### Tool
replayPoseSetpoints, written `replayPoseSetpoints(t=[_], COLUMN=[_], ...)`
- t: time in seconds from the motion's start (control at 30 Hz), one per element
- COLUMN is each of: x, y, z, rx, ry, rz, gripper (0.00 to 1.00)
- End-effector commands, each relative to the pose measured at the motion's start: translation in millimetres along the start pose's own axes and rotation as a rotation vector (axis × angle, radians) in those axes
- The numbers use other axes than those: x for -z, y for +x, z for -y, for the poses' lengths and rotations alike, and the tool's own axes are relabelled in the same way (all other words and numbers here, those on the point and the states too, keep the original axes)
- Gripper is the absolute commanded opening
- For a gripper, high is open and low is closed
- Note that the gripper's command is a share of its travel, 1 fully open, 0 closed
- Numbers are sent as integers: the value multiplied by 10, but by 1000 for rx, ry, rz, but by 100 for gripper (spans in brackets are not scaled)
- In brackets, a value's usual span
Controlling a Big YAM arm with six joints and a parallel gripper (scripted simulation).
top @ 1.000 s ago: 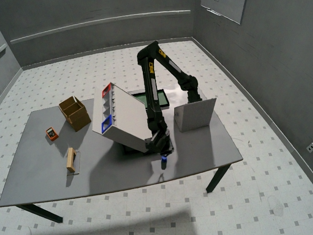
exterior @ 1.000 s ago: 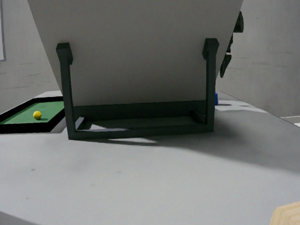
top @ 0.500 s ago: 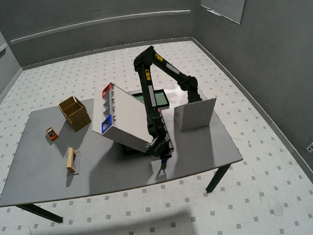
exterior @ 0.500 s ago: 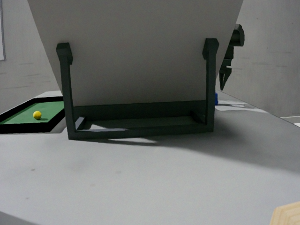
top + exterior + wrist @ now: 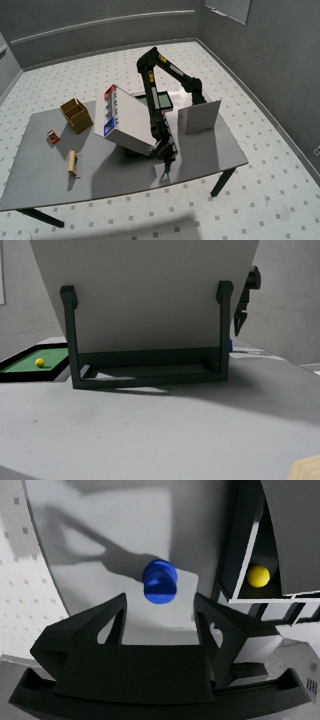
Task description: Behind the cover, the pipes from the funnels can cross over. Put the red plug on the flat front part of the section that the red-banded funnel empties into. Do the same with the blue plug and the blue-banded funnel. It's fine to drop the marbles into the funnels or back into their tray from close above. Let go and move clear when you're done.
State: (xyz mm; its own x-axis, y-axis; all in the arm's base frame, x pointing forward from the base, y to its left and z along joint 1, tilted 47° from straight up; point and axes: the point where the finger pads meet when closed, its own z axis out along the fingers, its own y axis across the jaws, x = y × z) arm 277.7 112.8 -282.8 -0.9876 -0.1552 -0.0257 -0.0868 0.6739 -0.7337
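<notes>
The blue plug stands on the table beside the funnel board. My gripper is open and empty, above the plug, which shows between and slightly beyond the fingertips in the wrist view. The red-banded funnel and the blue-banded funnel are at opposite ends of the board's top edge. A yellow marble lies in the end section at the board's bottom. Another yellow marble lies in the green tray. A small red thing shows beside the arm, mostly hidden.
A cardboard box, an orange meter and a wooden handle-shaped block stand left of the board. A grey upright panel box stands right of it. The board leans on a dark stand. The table's edge is close to the plug.
</notes>
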Motion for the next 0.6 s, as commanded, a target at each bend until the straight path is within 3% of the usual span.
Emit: replayPoseSetpoints(t=[0.0,0.33,0.57], x=[130,125,-33], y=[-138,-137,-76], z=[-73,-73,-32], rx=[-8,-8,-8], ry=[-25,-25,-11], rz=[36,36,8], gripper=[63,63,63])
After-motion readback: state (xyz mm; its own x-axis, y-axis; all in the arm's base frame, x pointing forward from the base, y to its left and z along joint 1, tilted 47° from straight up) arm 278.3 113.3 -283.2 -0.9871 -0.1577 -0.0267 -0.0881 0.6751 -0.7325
